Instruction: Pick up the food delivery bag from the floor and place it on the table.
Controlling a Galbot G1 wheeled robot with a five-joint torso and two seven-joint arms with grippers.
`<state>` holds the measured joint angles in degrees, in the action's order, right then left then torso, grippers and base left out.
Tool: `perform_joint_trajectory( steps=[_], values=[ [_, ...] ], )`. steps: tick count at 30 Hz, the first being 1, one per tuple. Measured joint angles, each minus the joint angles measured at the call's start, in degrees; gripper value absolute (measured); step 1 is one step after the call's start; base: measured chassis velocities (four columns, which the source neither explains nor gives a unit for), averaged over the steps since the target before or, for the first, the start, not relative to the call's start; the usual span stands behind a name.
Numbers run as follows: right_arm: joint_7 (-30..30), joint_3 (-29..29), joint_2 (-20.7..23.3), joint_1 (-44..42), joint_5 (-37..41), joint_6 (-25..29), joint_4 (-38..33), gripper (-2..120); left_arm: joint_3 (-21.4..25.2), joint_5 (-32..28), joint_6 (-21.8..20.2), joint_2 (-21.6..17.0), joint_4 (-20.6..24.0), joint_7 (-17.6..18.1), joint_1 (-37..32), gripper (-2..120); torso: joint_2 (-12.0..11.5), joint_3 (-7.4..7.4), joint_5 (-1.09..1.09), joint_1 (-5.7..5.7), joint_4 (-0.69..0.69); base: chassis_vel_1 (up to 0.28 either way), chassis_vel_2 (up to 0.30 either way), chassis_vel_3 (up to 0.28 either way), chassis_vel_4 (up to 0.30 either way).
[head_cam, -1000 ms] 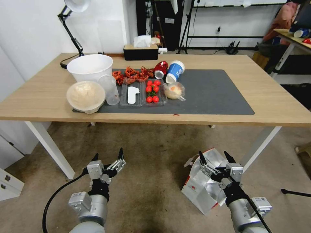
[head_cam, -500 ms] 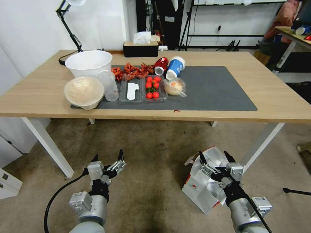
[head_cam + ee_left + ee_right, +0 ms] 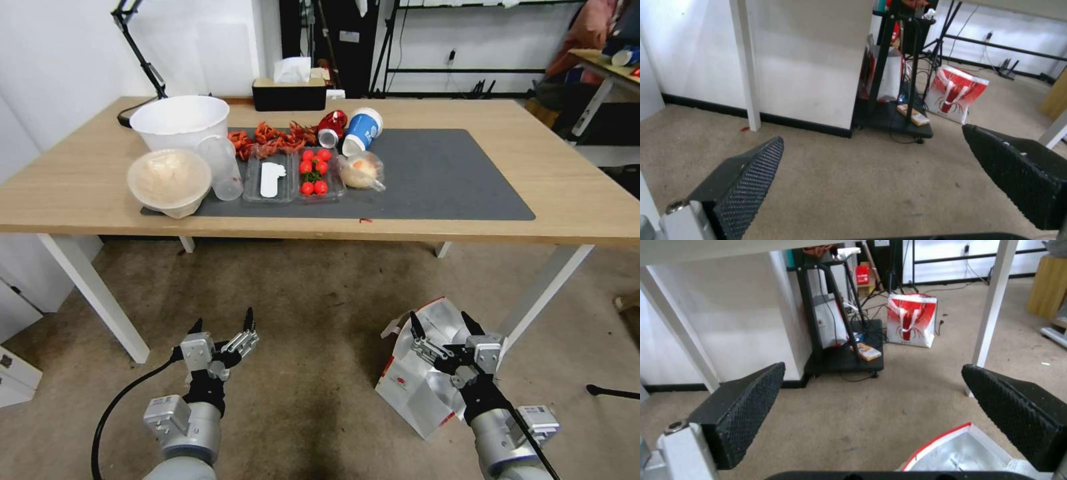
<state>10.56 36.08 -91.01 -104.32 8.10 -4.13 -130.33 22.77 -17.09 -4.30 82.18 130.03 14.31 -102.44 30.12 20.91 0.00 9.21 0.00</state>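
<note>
The large white paper-like food delivery bag (image 3: 417,383) with silver foil lining and red edge trim lies tipped on the worn grey-brown carpeted floor (image 3: 313,293), near the white leg at the right end of the long light-wood worktop (image 3: 573,200), its mouth gaping toward that worktop. A small round red logo marks its lower side, and its foil interior and red rim also show in the right wrist view (image 3: 956,448). It looks light and thin-walled, likely to crumple or fold under a squeeze, and the foil may be slippery; the stiffer red-trimmed rim or the white handles at the mouth seem the soundest places to take hold. The right pincer (image 3: 439,329) hovers just over the bag's open mouth, its black textured fingers spread wide and empty. The left pincer (image 3: 222,325) hangs well apart over bare carpet, likewise spread and holding nothing. On the worktop a dark grey mat (image 3: 453,173) has room on its right half.
</note>
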Motion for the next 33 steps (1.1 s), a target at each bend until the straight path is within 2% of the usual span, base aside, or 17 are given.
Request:
perform_joint_trajectory(
  steps=[33],
  values=[
    [0.0, 0.4, 0.2, 0.1, 0.2, -0.1, 0.0, 100, -0.2, 0.3, 0.2, 0.4, -0.1, -0.4, 0.0, 100, -7.6, -4.85, 0.0, -2.71, 0.0, 0.0, 0.0, 0.0, 0.0]
  ],
)
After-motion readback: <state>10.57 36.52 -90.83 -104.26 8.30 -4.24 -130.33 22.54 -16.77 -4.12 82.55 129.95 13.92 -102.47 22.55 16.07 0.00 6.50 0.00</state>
